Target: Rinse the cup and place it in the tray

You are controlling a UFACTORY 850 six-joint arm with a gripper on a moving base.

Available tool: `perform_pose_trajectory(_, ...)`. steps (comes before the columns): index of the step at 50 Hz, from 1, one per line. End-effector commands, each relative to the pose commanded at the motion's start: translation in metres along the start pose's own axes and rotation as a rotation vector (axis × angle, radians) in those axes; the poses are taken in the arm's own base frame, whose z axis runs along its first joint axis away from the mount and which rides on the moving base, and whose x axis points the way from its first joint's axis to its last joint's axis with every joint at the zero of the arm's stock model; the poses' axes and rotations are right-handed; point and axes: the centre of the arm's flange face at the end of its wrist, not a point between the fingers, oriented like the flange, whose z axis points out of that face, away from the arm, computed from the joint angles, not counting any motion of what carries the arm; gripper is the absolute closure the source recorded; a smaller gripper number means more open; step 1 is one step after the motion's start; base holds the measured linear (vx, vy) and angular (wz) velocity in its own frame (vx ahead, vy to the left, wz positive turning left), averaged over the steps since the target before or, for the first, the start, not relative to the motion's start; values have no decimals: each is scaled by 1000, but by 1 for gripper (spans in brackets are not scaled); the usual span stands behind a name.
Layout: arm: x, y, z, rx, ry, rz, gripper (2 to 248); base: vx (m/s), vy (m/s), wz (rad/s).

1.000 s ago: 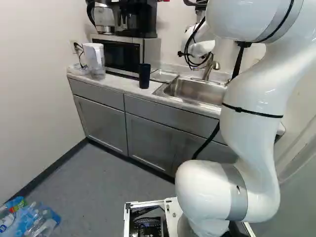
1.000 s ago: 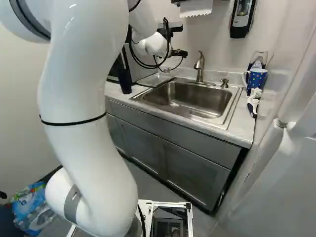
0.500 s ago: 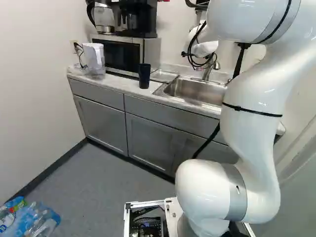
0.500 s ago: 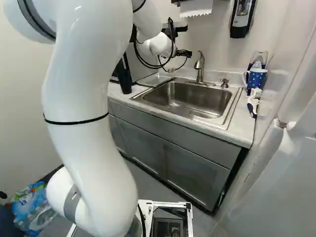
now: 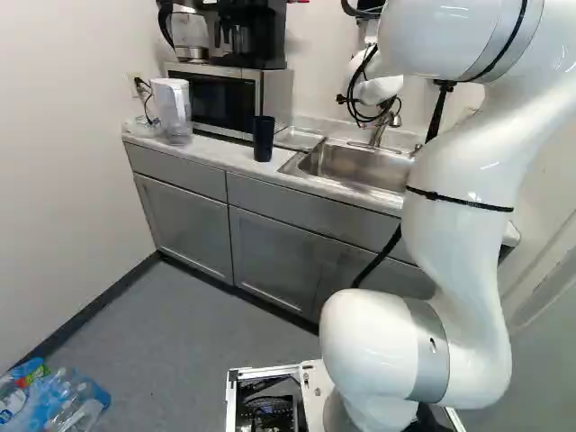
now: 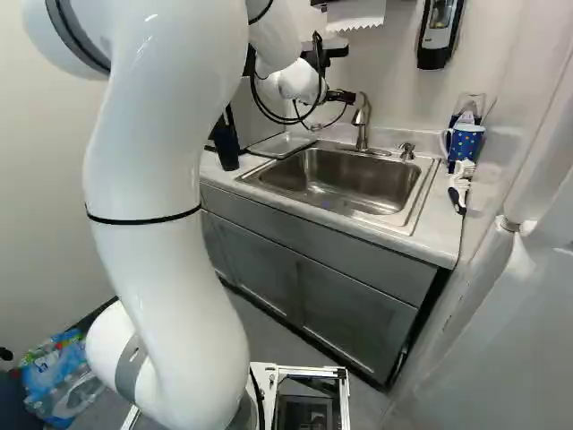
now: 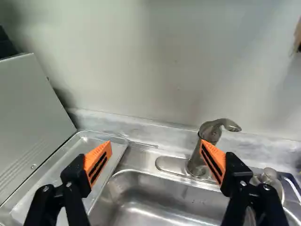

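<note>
The dark cup [image 5: 263,139] is seen at the upper middle of the left base view, stood on the table [image 5: 202,153] between the microwave [image 5: 220,101] and the sink [image 6: 358,211]. In the right base view it is placed lower than the tool [image 6: 340,97], to its left and well apart. The tool [image 7: 156,157] is spread wide in the wrist view, with nothing held between its fingers. One finger is seen against the tray [image 7: 82,150], the other against the faucet [image 7: 195,162]; whether the faucet is touched cannot be determined. The dark cup is upright, long axis vertical, wider end up. A blue mug [image 6: 466,143] is noted at the right of the right base view.
</note>
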Motion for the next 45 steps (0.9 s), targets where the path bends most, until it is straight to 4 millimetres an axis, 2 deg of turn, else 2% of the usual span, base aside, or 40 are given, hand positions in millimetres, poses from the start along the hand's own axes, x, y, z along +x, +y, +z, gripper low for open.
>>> perform_pose_trajectory(45,1,19,7,-27,5,8,3,0,0,0)
